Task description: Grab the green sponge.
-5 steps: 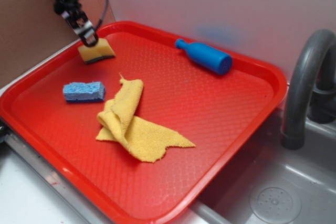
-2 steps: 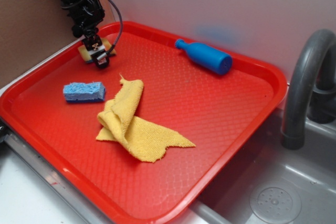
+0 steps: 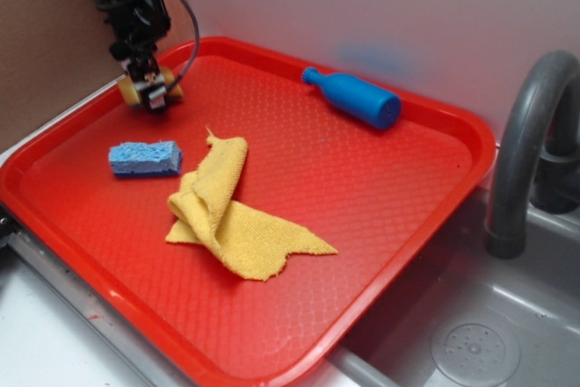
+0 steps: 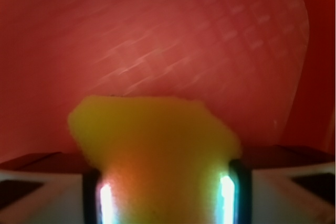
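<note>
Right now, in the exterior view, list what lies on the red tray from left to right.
Blue sponge and, farther back, the green sponge clamped in the gripper → yellow cloth → blue bottle.

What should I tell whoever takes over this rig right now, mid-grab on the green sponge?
Gripper: shut on the green sponge; the wrist view shows yellow foam pinched between both fingers.
Location: far left corner of the red tray. Whether the sponge is off the tray surface cannot be told.
Untouched: blue sponge, yellow cloth and blue bottle all lie on the tray.
Done: grip closed on the sponge.
Left: raise it and confirm the hold is secure.
</note>
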`<state>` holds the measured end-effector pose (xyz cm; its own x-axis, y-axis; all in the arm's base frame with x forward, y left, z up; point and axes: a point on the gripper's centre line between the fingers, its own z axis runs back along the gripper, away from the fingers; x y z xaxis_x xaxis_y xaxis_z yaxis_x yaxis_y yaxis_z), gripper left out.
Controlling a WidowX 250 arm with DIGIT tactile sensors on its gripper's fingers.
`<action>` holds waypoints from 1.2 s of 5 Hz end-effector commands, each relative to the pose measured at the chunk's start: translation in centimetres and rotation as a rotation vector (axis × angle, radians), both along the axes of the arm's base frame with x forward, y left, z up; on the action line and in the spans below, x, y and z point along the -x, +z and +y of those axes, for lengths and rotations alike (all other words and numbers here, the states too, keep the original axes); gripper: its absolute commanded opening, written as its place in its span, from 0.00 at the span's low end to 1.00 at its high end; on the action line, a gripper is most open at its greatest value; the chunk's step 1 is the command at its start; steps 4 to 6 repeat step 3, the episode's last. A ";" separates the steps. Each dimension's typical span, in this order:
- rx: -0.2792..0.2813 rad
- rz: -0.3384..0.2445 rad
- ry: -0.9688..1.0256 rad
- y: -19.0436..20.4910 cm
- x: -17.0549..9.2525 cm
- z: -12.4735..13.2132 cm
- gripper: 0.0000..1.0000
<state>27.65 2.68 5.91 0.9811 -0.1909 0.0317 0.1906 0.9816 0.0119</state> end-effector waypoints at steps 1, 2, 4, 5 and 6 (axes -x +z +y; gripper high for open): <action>0.105 -0.113 0.123 12.4 0.9 -4.8 0.00; 0.180 -0.135 0.188 17.5 2.5 -5.4 0.00; 0.204 -0.139 0.269 18.4 2.6 -4.6 0.00; 0.204 -0.139 0.269 18.4 2.6 -4.6 0.00; 0.204 -0.139 0.269 18.4 2.6 -4.6 0.00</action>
